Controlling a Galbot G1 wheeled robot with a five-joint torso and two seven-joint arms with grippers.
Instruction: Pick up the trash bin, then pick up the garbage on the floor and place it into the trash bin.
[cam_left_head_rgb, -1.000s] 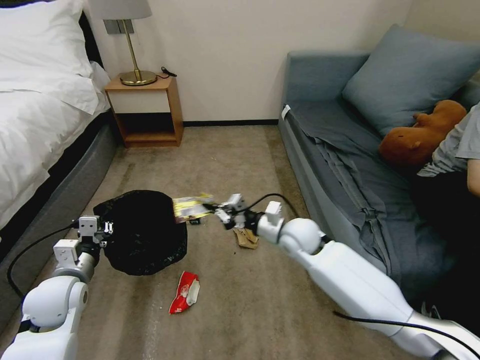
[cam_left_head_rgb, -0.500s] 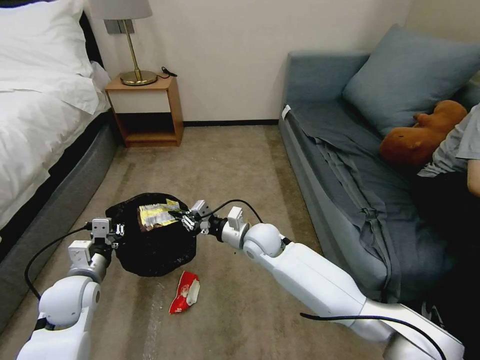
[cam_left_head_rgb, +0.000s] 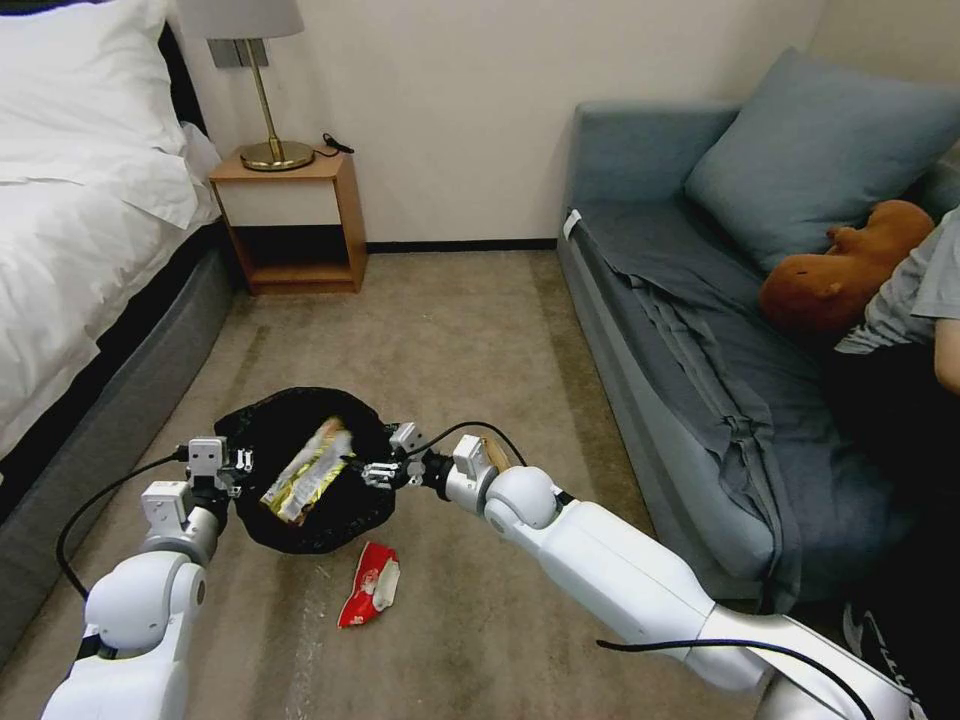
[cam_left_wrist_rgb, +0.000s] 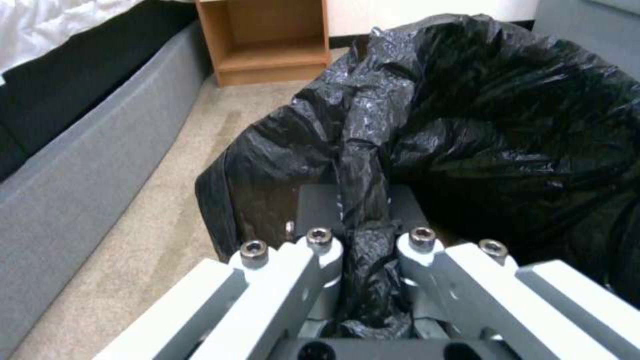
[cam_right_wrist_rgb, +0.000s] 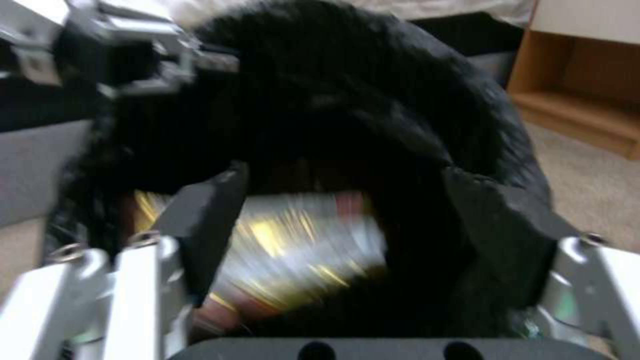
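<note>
Fingers of the left gripper (cam_left_wrist_rgb: 363, 240) clamp the trash bin (cam_left_head_rgb: 300, 470); right gripper (cam_left_head_rgb: 372, 470) fingers apart, wrapper (cam_left_head_rgb: 305, 470) print unreadable.

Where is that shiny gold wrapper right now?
In the head view, the gold wrapper lies inside the trash bin, between the left gripper and the open right gripper.

Gold-brown wrapper (cam_right_wrist_rgb: 300, 250) a motion-blurred smear in the right wrist view, its print unreadable there.
</note>
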